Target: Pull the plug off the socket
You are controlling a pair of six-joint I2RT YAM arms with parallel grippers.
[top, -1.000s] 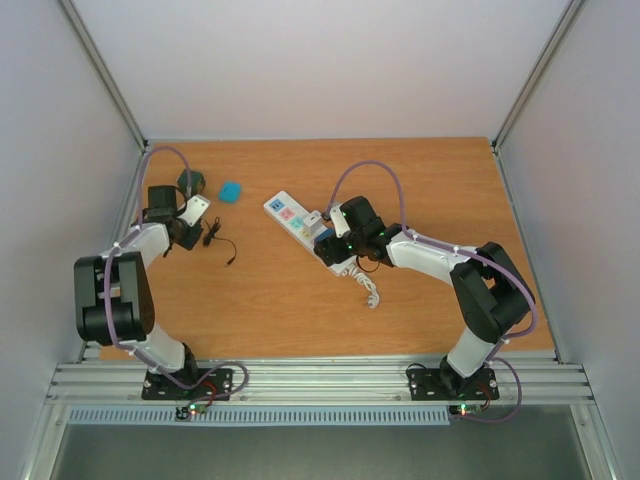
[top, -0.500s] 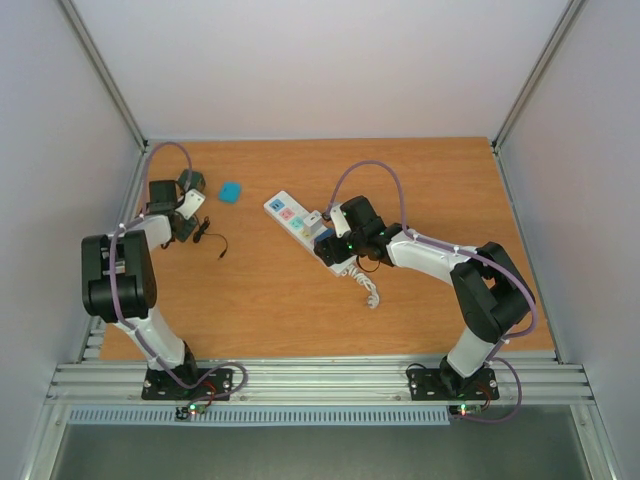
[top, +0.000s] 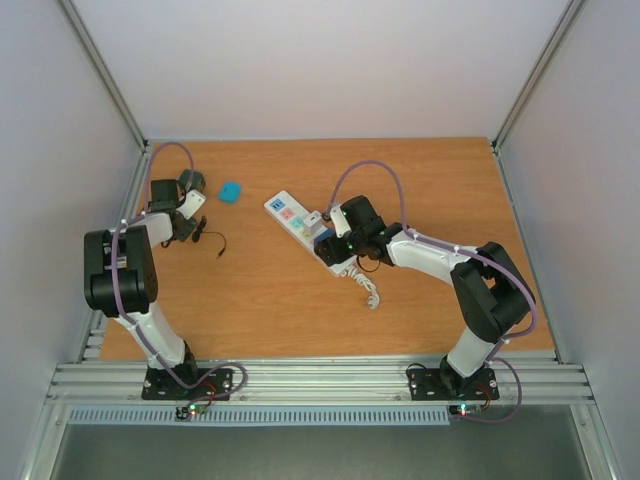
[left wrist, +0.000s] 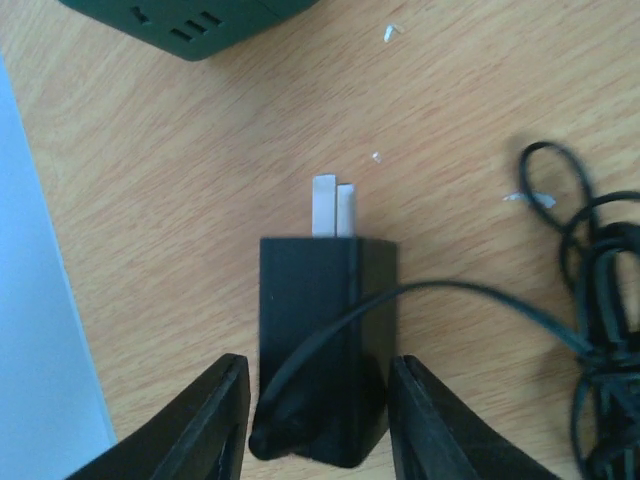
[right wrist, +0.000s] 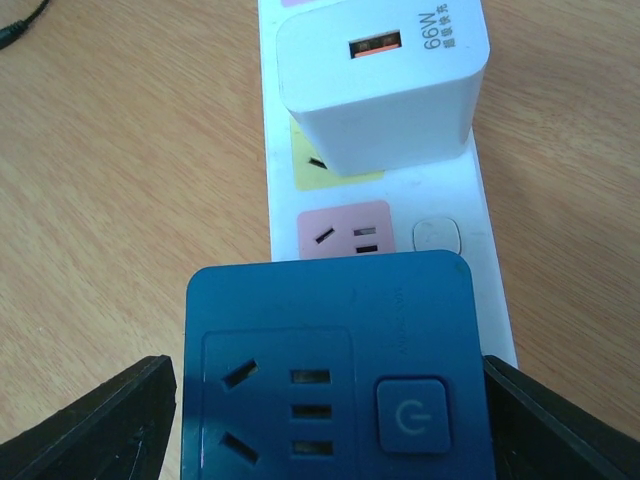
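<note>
1. Near the table's [top: 400,180] left edge, the left gripper [left wrist: 318,365] lets go of the black plug [left wrist: 320,290], prongs bare, its cord [left wrist: 600,300] bunched alongside.
2. The socket [top: 285,210] lies mid-table, well apart from the plug.
3. Over it, the right gripper [right wrist: 330,375] straddles a blue adapter [right wrist: 330,330], jaws spread wide, just beside a white charger [right wrist: 380,80].
</note>
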